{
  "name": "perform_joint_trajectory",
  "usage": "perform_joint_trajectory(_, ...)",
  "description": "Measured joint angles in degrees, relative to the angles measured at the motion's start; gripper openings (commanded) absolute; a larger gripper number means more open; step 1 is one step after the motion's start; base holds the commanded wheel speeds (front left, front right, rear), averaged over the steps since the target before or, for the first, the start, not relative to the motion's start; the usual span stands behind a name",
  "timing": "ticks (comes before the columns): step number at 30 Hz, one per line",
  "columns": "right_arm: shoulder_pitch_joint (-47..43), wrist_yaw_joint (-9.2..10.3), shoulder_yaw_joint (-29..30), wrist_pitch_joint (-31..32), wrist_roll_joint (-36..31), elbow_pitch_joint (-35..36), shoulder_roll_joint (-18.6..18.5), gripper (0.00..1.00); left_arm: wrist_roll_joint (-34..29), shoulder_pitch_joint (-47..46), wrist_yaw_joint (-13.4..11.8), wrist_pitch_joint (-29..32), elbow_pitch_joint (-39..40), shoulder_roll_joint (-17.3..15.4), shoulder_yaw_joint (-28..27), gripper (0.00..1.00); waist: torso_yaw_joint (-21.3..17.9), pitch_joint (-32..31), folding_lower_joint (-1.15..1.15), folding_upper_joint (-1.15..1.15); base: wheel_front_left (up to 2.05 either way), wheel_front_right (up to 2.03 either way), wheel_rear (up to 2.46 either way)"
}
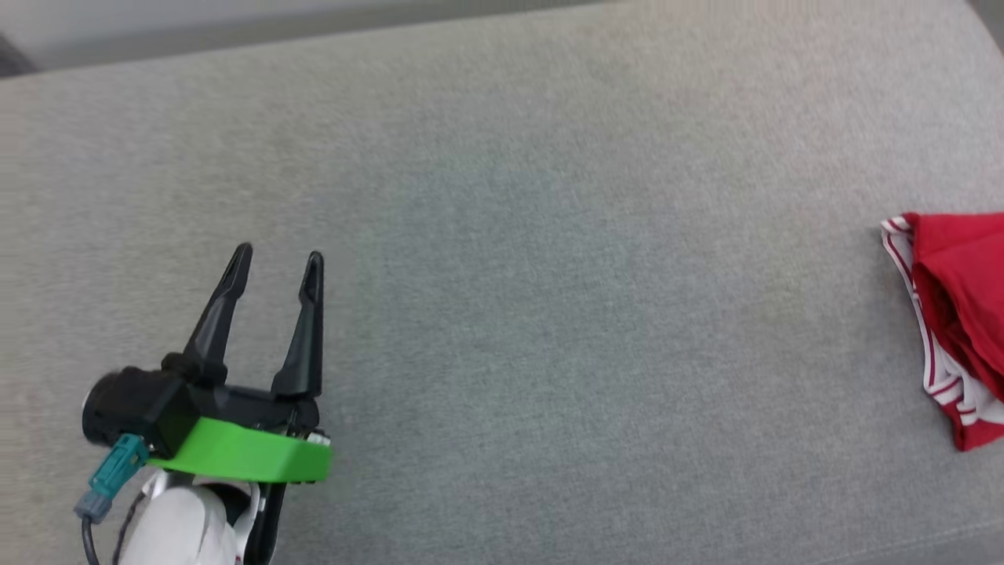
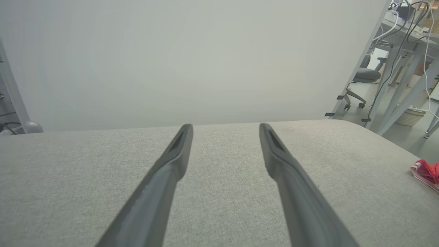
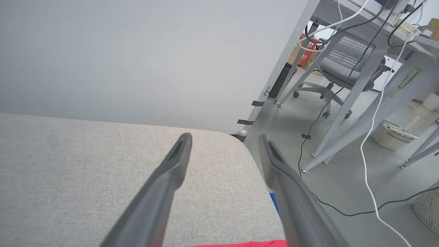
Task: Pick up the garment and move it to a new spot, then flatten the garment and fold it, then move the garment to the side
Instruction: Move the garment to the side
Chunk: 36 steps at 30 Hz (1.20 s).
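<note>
**Figure: head and wrist views.** The red soft-fabric jersey garment (image 1: 961, 314) with red-and-white striped trim lies in a bunched, folded heap at the right edge of the grey woven padded surface (image 1: 502, 235). The cloth is judged light, limp and not fragile. Lifted by a single point it would likely sag and come unfolded, so a pinch on a doubled edge or the striped hem, ideally at two corners, seems best. The left gripper (image 1: 278, 253), at lower left, stands with its fingers spread and empty, well apart from the garment. The right gripper (image 3: 224, 136) is likewise spread and holds nothing. A red strip of the garment shows between the bases of its fingers, near the surface's rounded end.
</note>
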State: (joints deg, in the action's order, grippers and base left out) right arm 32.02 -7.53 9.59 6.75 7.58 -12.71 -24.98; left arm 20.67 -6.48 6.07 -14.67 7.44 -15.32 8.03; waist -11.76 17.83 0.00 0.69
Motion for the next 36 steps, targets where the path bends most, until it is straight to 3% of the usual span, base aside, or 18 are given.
perform_joint_trajectory(5, -7.34, 0.0, -2.77, -2.36, 4.36, 10.13, 5.82, 1.0, 0.3, 2.12, 0.38, 0.0, -2.96, 2.12, -1.99, 1.0, 2.52, -4.1, 0.0, 0.0, 0.0, 0.0, 0.0)
perform_joint_trajectory(12, -16.3, 0.0, -5.98, -8.03, 5.27, 17.18, 13.99, 1.0, -1.25, 3.59, 0.77, 0.0, -5.38, 4.58, -4.31, 1.0, 6.43, -7.69, 0.0, 0.0, 0.0, 0.0, 0.0)
perform_joint_trajectory(24, -25.59, 0.01, -11.91, -17.58, 3.86, 12.63, 20.46, 1.0, -4.79, 4.32, 1.01, 0.0, -9.61, 7.78, -6.53, 1.0, 10.28, -10.74, 0.0, 0.0, 0.0, 0.0, 0.0)
perform_joint_trajectory(36, -26.66, 0.0, -12.21, -20.5, 0.69, 8.98, 21.93, 1.0, -7.51, 4.42, 1.1, 0.0, -10.74, 8.61, -7.16, 1.0, 10.28, -10.99, 0.0, 0.0, 0.0, 0.0, 0.0)
